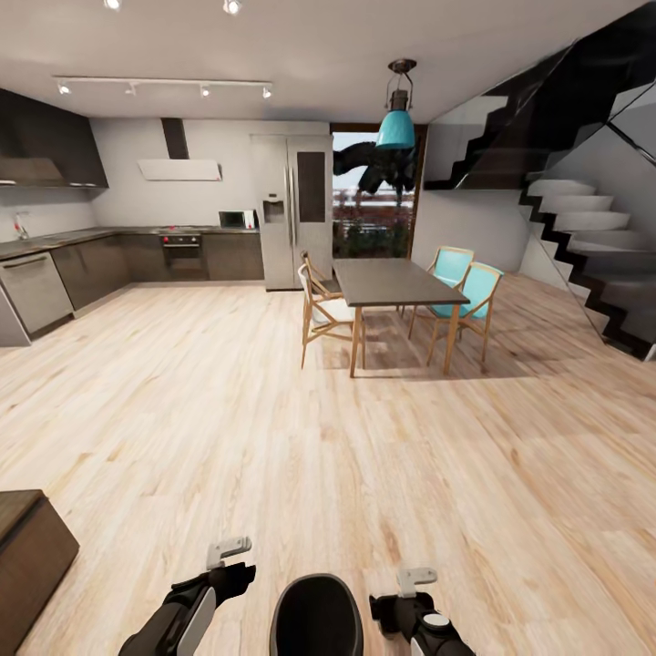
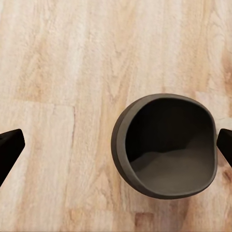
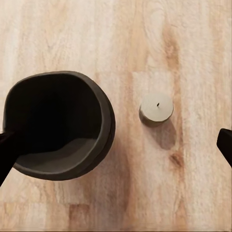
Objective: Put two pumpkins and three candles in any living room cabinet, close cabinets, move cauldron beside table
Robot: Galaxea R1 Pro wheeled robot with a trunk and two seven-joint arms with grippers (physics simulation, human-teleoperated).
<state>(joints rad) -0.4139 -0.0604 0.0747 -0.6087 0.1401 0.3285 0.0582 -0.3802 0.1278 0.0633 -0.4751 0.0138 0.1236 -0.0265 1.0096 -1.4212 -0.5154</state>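
Standing on the pale, grain-streaked wooden floor (image 1: 273,410), the cauldron (image 1: 316,615) is a smooth, dark, rounded pot with a thick rim and an empty matte hollow; in the head view it sits at the bottom edge between the two arms. The left gripper (image 1: 228,549) and right gripper (image 1: 416,579) hang above the planks on either side of it, each with its dark fingertips spread wide apart and holding nothing. In the left wrist view the cauldron (image 2: 166,145) lies between the fingertips, nearer one of them. In the right wrist view the cauldron (image 3: 58,124) shows beside a candle (image 3: 156,108), a short cream cylinder with a small dark wick, standing upright on the floor just apart from the pot's wall. A corner of the dark-brown wooden cabinet (image 1: 32,547) juts in at the head view's lower left. Farther off stands a grey-topped dining table (image 1: 392,284) on slim wooden legs, with turquoise chairs (image 1: 465,292) and pale wooden chairs (image 1: 323,310) around it.
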